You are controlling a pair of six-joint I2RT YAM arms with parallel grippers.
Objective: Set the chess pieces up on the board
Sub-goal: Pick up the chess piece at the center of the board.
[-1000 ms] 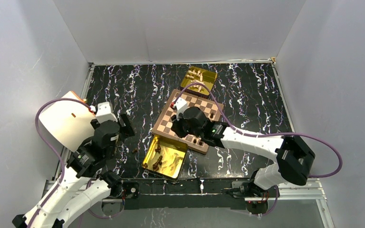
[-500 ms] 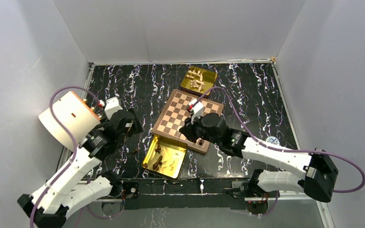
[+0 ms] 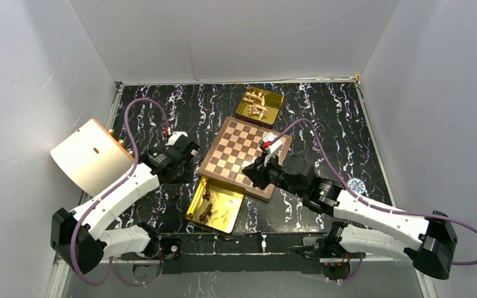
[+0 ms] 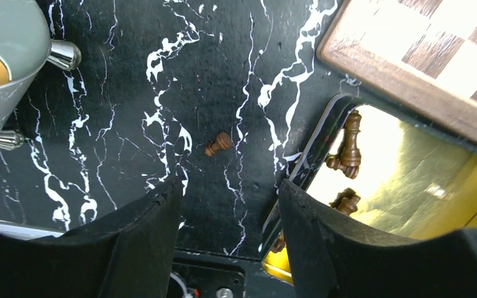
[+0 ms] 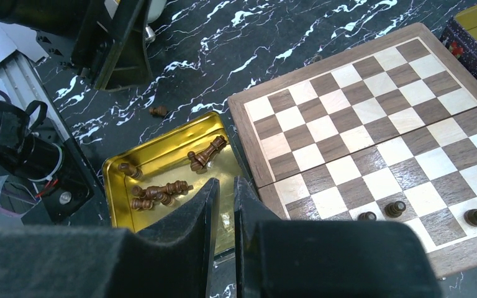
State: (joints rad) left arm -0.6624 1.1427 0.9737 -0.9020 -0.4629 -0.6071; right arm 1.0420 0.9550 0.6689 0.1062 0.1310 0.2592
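Jaws apart on left gripper (image 4: pixel 227 214); gold tray (image 5: pixel 115 166) holds dark chess pieces (image 5: pixel 161 191).

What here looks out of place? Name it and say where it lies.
One dark chess piece lies on its side on the bare black table, left of the gold tray and outside both the tray and the board. The other loose dark pieces lie in the tray. The left end effector hangs above it, jaws apart.

place: lab test cell | cues: white enclosure walls (image 3: pixel 236 37), marble-print table (image 3: pixel 323 118), bolted arms
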